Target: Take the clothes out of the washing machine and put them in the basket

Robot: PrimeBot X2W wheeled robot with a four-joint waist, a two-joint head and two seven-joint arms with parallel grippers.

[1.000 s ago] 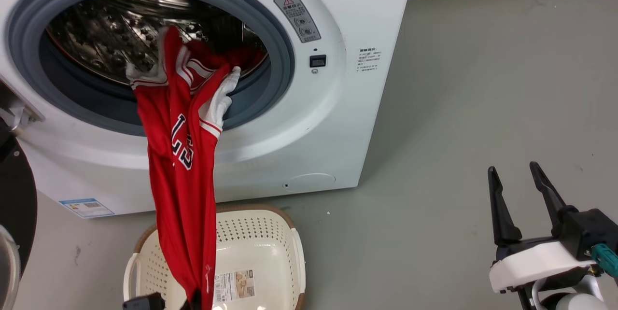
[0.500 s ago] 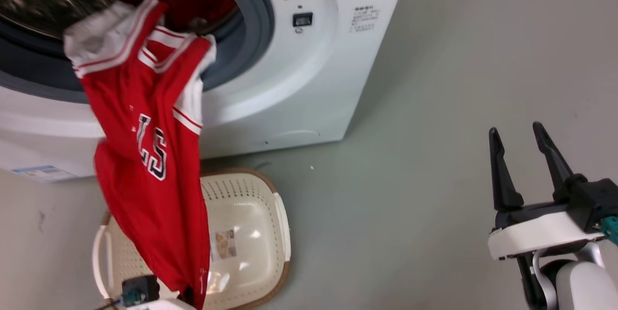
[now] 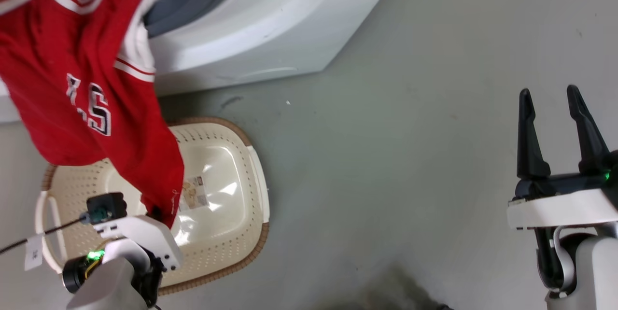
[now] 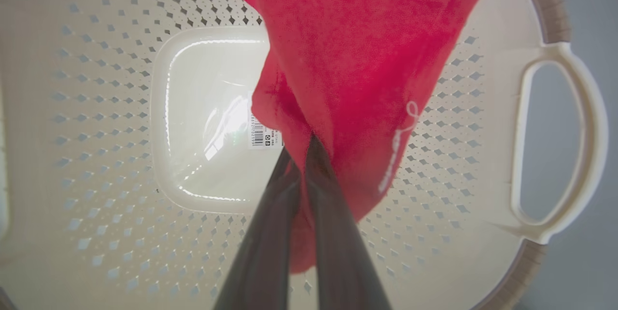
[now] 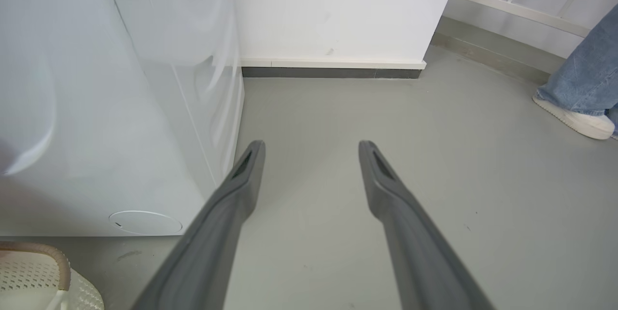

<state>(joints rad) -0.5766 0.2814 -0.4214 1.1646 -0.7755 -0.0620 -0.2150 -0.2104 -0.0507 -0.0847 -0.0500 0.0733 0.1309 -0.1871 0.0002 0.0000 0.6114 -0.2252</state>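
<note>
Red jersey (image 3: 87,83) pinched at its low end by clenched left gripper (image 4: 299,143) just above basket (image 3: 256,189), cloth running up toward washing machine (image 3: 270,25); right gripper (image 3: 550,102) spread, empty, well apart.

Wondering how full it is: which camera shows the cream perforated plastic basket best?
Left wrist view: the cream perforated plastic basket shows holes, handle and label plainly. In the head view the red jersey covers part; the right wrist view catches a rim corner.
</note>
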